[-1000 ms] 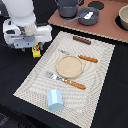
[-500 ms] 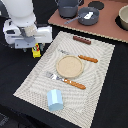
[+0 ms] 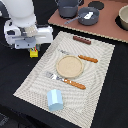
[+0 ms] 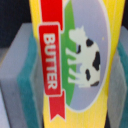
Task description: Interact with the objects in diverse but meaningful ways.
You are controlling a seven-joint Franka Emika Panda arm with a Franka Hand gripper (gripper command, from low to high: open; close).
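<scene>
Here the white arm hangs over the black table left of the placemat [image 3: 95,75] in the exterior view, and the gripper [image 3: 34,50] points down with the yellow box [image 3: 34,53] showing just beneath it. Only a small yellow piece of the box sticks out below the gripper body in that view, right at the placemat's edge; whether the box touches the surface I cannot tell.

The wrist view fills almost wholly with the same yellow box [image 4: 75,65], close up and blurred. Its label shows a red ribbon with the word BUTTER, a green patch and a black-and-white cow. Grey finger pads [image 4: 17,75] with teal edging sit against the box on either side, so the jaws are clamped on the box, which lies squarely between them.

The other things lie well apart from the gripper. The dark brown sausage [image 3: 82,40] lies on the far part of the placemat. The tan plate [image 3: 69,66] sits in the middle, with the orange-handled knife [image 3: 88,58] beside it on the exterior view's right and the orange-handled fork [image 3: 69,81] just beside its near rim. The pale blue block [image 3: 55,99] rests on the near end of the placemat.
</scene>
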